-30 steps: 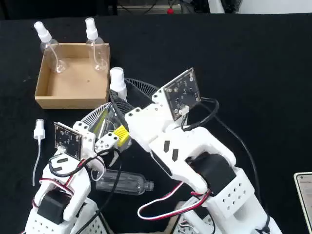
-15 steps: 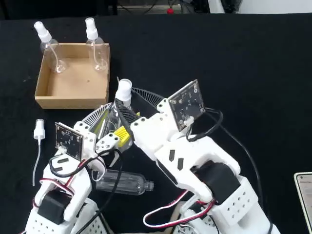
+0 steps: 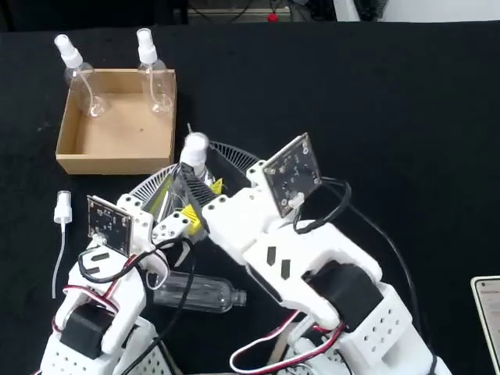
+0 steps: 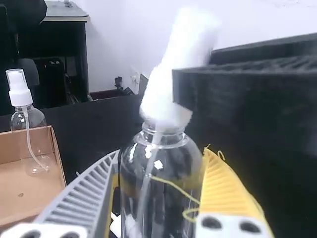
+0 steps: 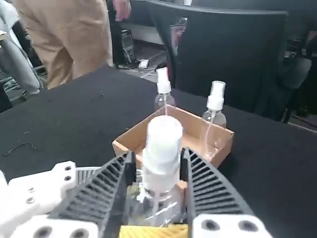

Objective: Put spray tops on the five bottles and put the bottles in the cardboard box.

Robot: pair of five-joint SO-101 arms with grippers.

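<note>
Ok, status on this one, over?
Left gripper: jaws shut on bottle, upright. Right gripper: jaws opening around spray top at its neck. Two topped bottles in cardboard box; bare bottle, loose top on table. Way to box open.

cardboard box [image 3: 113,137] front half free, bottles [image 3: 158,90] (two) along back

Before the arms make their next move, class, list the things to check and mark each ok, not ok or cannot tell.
1. Grip of left tool on the bottle: ok.
2. Grip of right tool on the spray top: not ok, the jaws are opening.
3. The tube is inside the bottle: ok.
4. Spray top fully seated on the neck: cannot tell.
5. Free floor in the cardboard box: ok.
6. All bottles capped: not ok, the lying bottle is bare.
</note>
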